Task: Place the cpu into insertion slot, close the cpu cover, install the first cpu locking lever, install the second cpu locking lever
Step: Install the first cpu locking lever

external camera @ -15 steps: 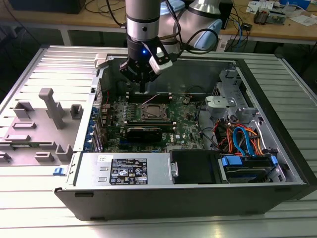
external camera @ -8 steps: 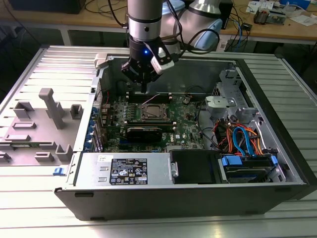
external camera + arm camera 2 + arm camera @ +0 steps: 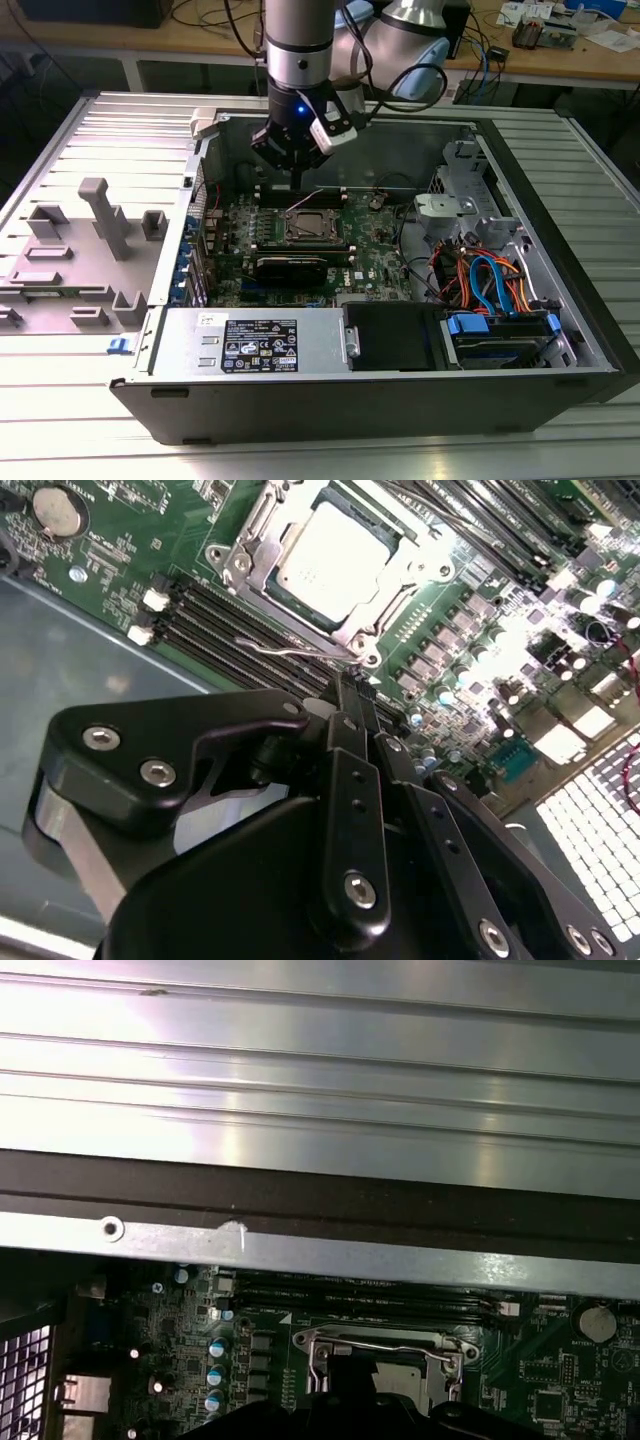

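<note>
your tool hangs on the arm inside the open computer case, which lies on the ribbed metal worktop. in the second wrist view the tool has its two black fingers drawn narrow, tips together, and you can see nothing gripped between them.

the cpu sits in the insertion slot on the green motherboard, its dull silver top facing up. the cpu cover is down over it, framing the chip on all sides.

a thin wire locking lever stands up off the cover's edge, its free end slanting out over the long black memory slots. in the first wrist view the same lever stretches across that edge of the socket. it is not hooked down. the tool tips are just beside this lever, above the memory slots; whether they touch it is not clear.

a coin battery sits on the board, well apart from the socket. in the exterior view a power supply fills the case's near side, blue and orange cables bunch at the exterior view's right, and a grey fixture rests on the worktop at the exterior view's left, outside the case.
</note>
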Motion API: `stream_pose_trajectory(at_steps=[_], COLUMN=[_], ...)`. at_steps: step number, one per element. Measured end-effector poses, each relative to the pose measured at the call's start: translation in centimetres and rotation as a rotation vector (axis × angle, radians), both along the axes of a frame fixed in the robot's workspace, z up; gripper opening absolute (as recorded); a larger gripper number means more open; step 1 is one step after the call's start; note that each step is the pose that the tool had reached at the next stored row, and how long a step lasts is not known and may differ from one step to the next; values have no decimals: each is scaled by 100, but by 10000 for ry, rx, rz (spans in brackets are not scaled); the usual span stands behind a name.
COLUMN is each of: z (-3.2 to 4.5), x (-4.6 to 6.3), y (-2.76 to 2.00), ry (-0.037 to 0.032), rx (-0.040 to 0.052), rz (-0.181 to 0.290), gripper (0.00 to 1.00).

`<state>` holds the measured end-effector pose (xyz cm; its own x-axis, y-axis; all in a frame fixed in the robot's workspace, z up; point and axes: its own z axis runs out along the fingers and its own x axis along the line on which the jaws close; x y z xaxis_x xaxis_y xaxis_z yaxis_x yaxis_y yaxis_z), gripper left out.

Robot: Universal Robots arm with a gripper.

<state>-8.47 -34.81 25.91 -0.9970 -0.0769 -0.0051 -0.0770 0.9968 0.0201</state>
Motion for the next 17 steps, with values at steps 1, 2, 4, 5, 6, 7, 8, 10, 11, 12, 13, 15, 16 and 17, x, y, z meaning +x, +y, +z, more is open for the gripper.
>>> stream_pose_trajectory(at_steps=[1,2,4,5,6,7,8,10,11,12,13,15,16,17], z=[-7,-18,-34,-42,-52,-65,-83,-116,-127,-140,-152,-166,-175,-181], x=[12,20,40,47,52,56,62,77,84,89,96,105,112,115], y=[0,3,14,23,36,42,46,48,48,48,48,48,48,48], ry=[-1,-2,-2,-2,-2,-5,-7,-8,-9,-10,-12,-24,-30,-28], rx=[-1,1,-6,-14,-22,-25,-26,-28,-27,-27,-28,-37,-37,-40], rz=[-69,-97,-101,-102,-104,-102,-99,-103,-105,-115,-129,-187,-313,-393], gripper=[11,11,11,11,11,11,11,11,11,11,11,11,11,11])
